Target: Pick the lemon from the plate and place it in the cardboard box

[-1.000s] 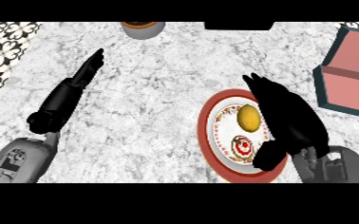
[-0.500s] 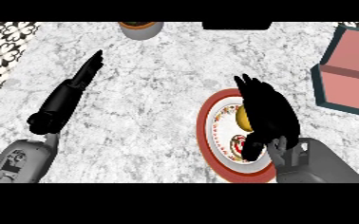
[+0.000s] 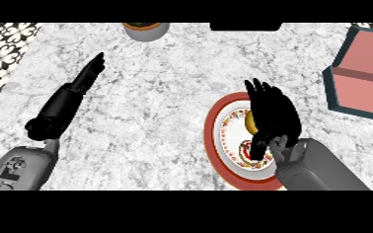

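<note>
A red-rimmed patterned plate (image 3: 218, 143) lies on the marble counter at the lower right. On it sits the yellow lemon (image 3: 250, 122), of which only a left sliver shows. My right hand (image 3: 271, 116) hovers over the lemon with straight fingers pointing up the view, covering most of it; the thumb reaches down over the plate's centre. The cardboard box (image 3: 355, 81), pink inside with dark teal walls, stands at the right edge. My left hand (image 3: 76, 86) rests open at the left, fingers straight and pointing up and to the right.
A grey pot (image 3: 146, 30) with a brown top stands at the counter's far edge, left of centre. A dark object (image 3: 244, 26) sits at the far edge, right of centre. A patterned tile strip (image 3: 13, 42) borders the counter's far left.
My right hand has slid left over the plate and now covers most of the lemon, which showed fully one second ago. The left hand has stayed still.
</note>
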